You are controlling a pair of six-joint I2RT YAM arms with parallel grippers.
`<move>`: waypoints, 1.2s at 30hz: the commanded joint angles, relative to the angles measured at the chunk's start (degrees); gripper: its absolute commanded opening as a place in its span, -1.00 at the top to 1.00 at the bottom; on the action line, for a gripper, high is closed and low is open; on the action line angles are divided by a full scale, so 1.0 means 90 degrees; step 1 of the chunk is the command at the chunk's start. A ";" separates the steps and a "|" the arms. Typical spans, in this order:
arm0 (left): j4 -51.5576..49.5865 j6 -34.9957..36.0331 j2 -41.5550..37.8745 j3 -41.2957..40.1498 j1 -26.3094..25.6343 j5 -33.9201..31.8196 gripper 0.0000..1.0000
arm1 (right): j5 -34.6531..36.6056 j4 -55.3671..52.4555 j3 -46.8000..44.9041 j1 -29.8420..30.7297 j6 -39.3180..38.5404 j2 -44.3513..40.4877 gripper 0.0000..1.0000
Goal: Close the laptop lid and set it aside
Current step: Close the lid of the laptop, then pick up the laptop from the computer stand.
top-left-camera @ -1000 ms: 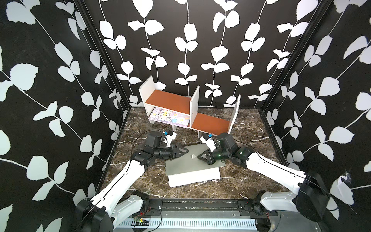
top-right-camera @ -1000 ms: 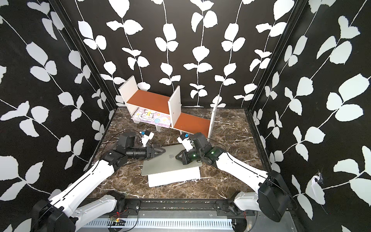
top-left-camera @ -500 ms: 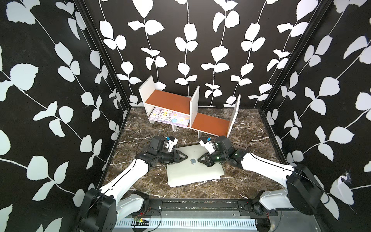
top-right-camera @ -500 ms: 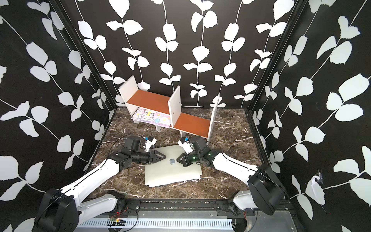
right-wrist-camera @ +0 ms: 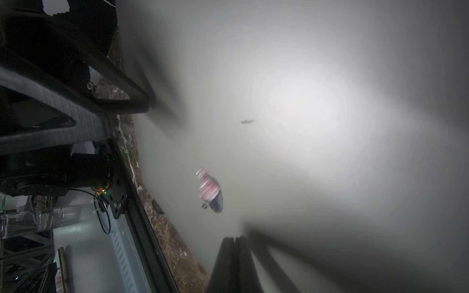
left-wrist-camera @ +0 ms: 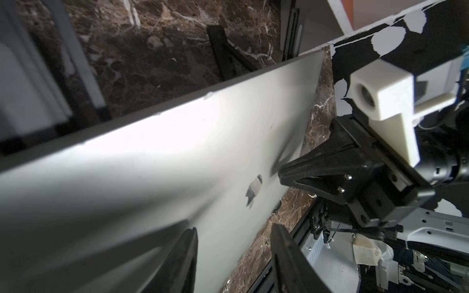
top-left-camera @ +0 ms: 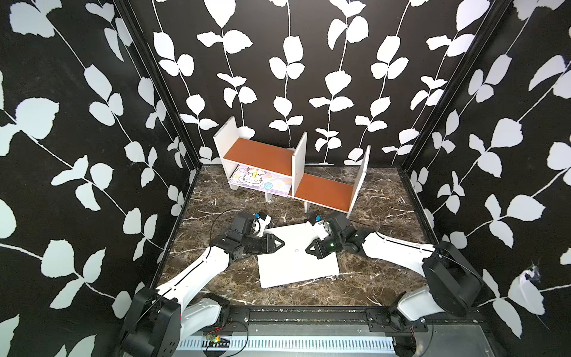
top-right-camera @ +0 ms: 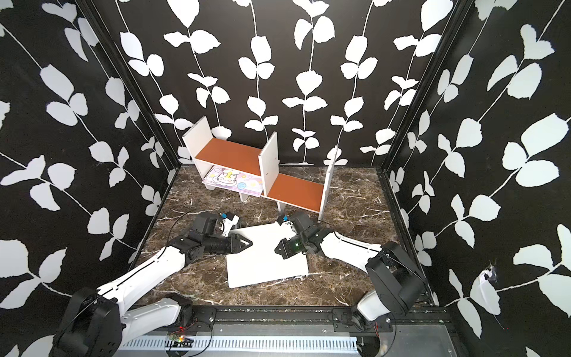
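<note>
The silver laptop (top-left-camera: 293,265) (top-right-camera: 262,265) lies shut in the middle of the marble table in both top views. Its plain lid (left-wrist-camera: 152,165) (right-wrist-camera: 317,114) faces up, with the dark apple logo (left-wrist-camera: 253,194) (right-wrist-camera: 210,192) near the centre. My left gripper (top-left-camera: 281,243) (top-right-camera: 250,243) (left-wrist-camera: 233,256) reaches in low over the lid's left part, open, with the lid's surface and a strip of the table showing between its fingers. My right gripper (top-left-camera: 307,249) (top-right-camera: 276,249) (right-wrist-camera: 234,263) is shut, empty, and its tip is down at the lid just right of the logo.
A white shelf with orange boards (top-left-camera: 262,154) (top-right-camera: 234,154) stands at the back, with a pastel cartoon notebook (top-left-camera: 262,180) (top-right-camera: 234,180) under its left board. A black stand's leg (left-wrist-camera: 223,50) shows past the laptop's far edge. Black leaf-patterned walls close in three sides.
The lid, raised a little off the base a second ago, has come down flat onto it. Both grippers have sunk with it and moved slightly toward the front.
</note>
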 commanded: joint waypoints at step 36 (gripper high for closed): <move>-0.0320 -0.1209 -0.1723 -0.1128 0.0292 -0.1913 -0.97 | 0.0478 0.0904 -0.1881 -0.1184 0.0713 -0.1946 -0.37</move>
